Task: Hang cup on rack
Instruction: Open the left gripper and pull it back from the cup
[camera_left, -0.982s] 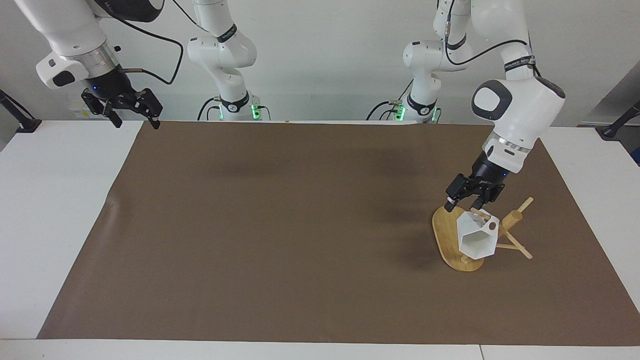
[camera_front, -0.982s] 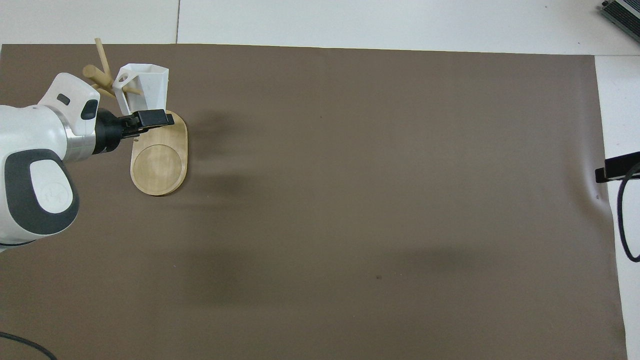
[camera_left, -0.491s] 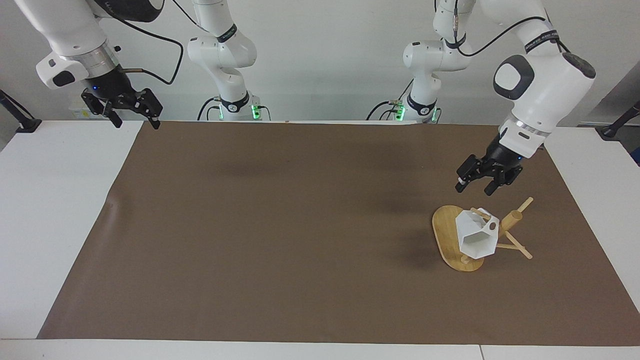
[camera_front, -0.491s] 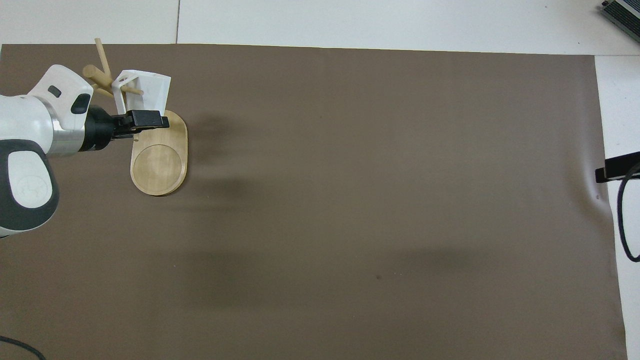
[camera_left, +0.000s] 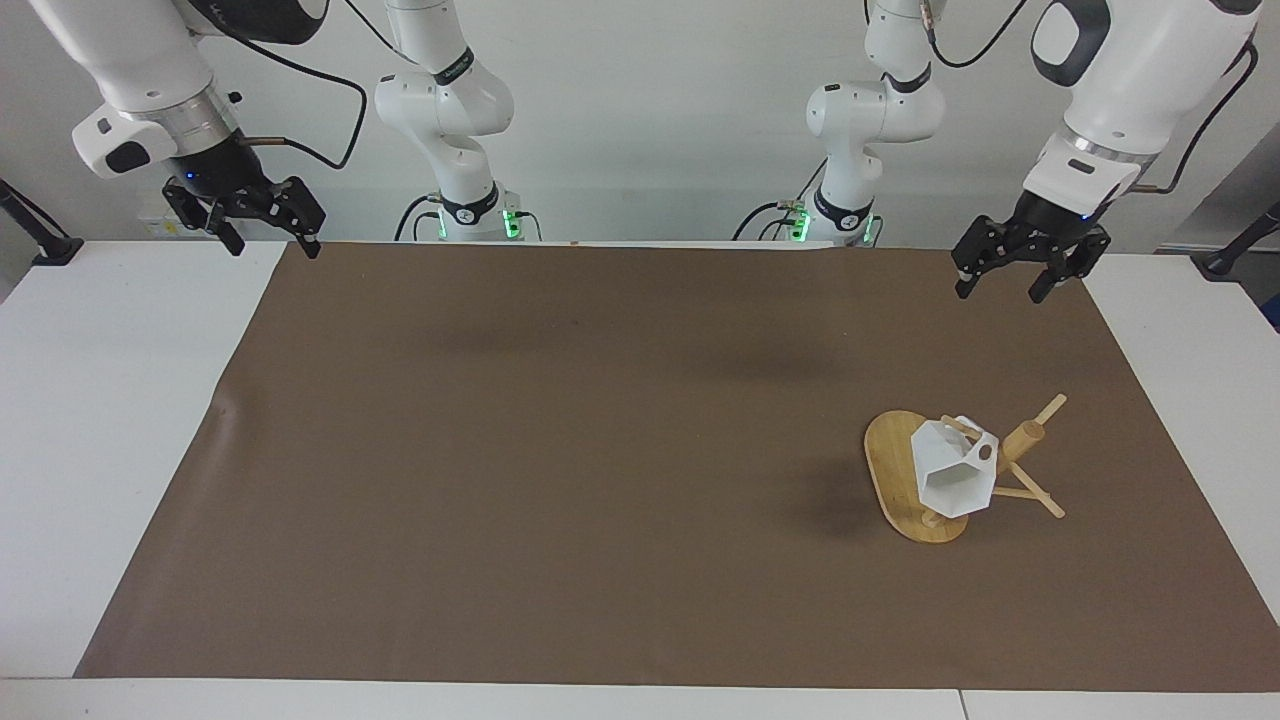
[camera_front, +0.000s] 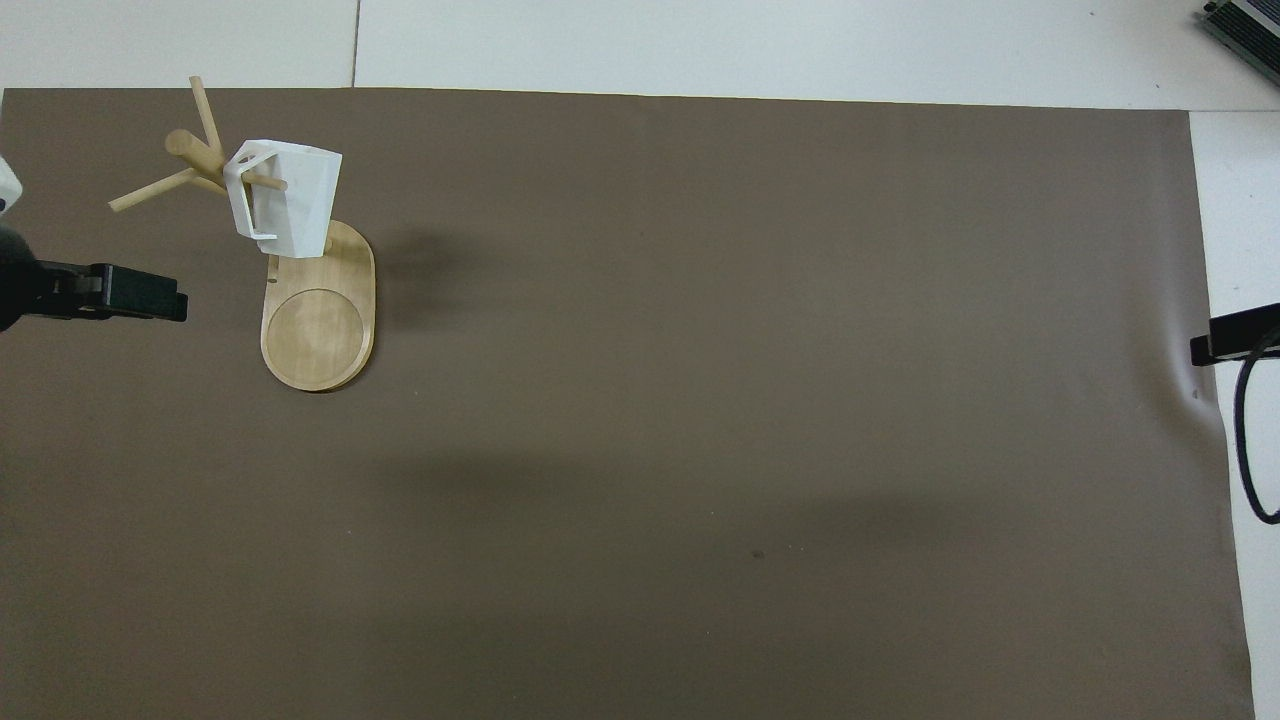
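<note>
The white faceted cup hangs by its handle hole on a peg of the bamboo rack, over the rack's oval base. It also shows in the overhead view, with a peg through the handle, beside the post and above the base. My left gripper is open and empty, raised over the brown mat at the left arm's end, well apart from the rack; its tip shows in the overhead view. My right gripper is open and empty, and that arm waits over the mat's corner at the right arm's end.
A brown mat covers most of the white table. Nothing but the rack stands on it. A black cable hangs by the right gripper's tip at the mat's edge.
My left gripper has lifted away from the cup and drawn back toward its base. The cup stays hanging on the peg. The right arm has not moved.
</note>
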